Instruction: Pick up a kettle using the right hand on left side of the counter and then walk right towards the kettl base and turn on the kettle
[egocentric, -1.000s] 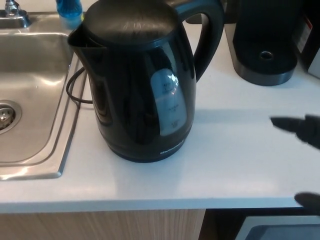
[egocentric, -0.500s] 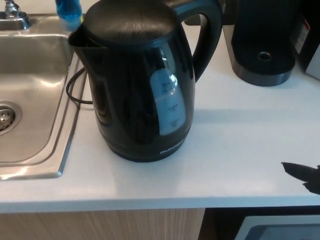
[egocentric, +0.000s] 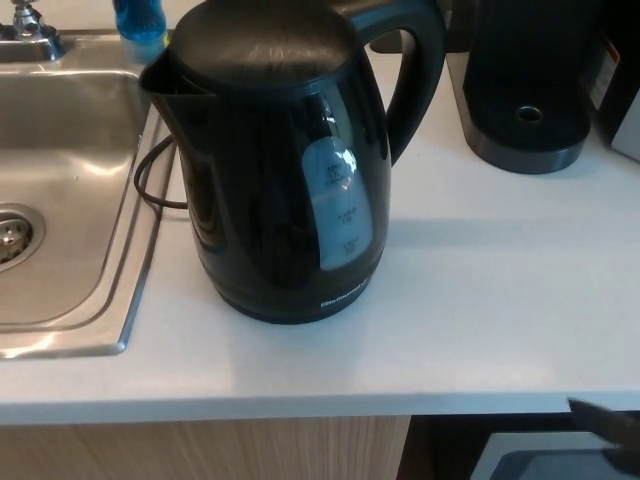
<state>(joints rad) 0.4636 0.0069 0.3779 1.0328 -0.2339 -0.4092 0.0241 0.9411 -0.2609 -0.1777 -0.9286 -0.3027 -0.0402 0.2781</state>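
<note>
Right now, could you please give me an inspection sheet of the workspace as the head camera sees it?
Surface: white counter, no spills seen.
Job's things: black kettle upright near the counter's left end beside the sink, lid on, handle toward the back right. Whether it sits on a base cannot be told.
Clutter: dark appliance at the back right; blue object behind the sink.
Hands: right hand, only a dark tip shows at the lower right, below the counter edge, clear of the kettle; left hand not in view.
Cables: black cord looping out from behind the kettle by the sink rim.
Surroundings: faucet top left; wood-grain cabinet front below the counter.
</note>
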